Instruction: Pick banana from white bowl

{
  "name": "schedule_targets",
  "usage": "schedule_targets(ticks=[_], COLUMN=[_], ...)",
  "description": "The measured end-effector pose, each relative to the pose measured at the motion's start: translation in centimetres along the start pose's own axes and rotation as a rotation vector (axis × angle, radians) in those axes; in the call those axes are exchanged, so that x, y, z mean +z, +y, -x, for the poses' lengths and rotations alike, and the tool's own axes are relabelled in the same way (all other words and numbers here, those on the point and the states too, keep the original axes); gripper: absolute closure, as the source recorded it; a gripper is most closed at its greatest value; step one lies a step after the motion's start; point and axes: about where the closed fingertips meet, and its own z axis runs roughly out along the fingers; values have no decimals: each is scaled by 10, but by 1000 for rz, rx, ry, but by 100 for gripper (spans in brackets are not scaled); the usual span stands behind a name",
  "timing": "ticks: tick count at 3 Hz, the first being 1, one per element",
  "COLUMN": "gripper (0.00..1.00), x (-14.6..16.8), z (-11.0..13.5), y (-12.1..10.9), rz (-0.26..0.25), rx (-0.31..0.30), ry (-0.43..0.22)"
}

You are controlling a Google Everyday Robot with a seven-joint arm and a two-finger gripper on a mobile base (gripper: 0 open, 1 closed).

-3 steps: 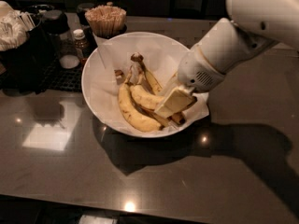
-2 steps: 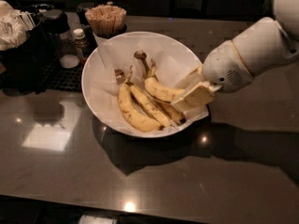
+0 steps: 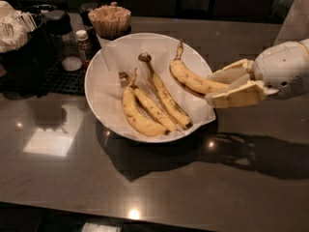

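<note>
On a dark, glossy counter [image 3: 159, 187] that mirrors pale patches of light, we note the white bowl [image 3: 90, 88], wide and round, lined with creased white paper. At the bowl's right side we find the gripper [image 3: 212, 87], reaching in from the right edge of the view, its two cream fingers [image 3: 231, 71] narrowed onto the lower end of the banana [image 3: 190, 79]. That banana lies over the bowl's right rim, stem pointing up and back, and casts a shadow on the lining just beneath it. Three other bananas [image 3: 154, 110] lie side by side in the bottom of the bowl, one of them longer with a dark knobbed stem. Behind the bowl stands a cup of wooden stir sticks [image 3: 110, 19], with a small white-capped bottle [image 3: 83, 41] just beside it. At far left we record a black caddy [image 3: 24, 57] holding white packets. The room beyond the counter is dark.
</note>
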Motion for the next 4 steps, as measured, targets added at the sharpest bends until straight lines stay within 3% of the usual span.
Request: schedule_targets(ticks=[1, 2, 3, 4], gripper=[100, 100, 100, 100], x=[-25, -34, -30, -30], z=[20, 45, 68, 69], y=[25, 63, 93, 95], rz=[-2, -17, 14, 13], rx=[-150, -361, -537, -554], ry=[-39, 25, 100, 103])
